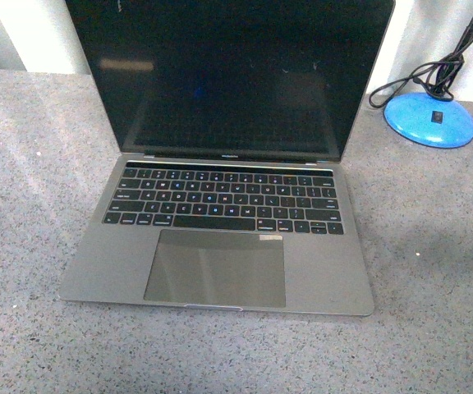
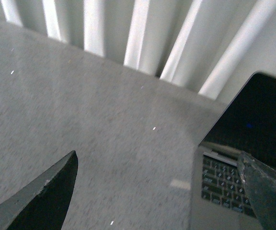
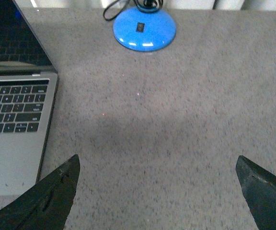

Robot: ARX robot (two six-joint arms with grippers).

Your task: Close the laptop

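Nothing done yet: slim grey metal laptop (image 1: 228,156) sits wide open between your left claw (image 2: 157,155) and right claw (image 3: 157,159), both spread empty.

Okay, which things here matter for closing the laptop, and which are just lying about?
For the job: laptop, open, screen dark; left gripper and right gripper, both open.
Lying about: blue round base and its black cable, on the counter beside the laptop.
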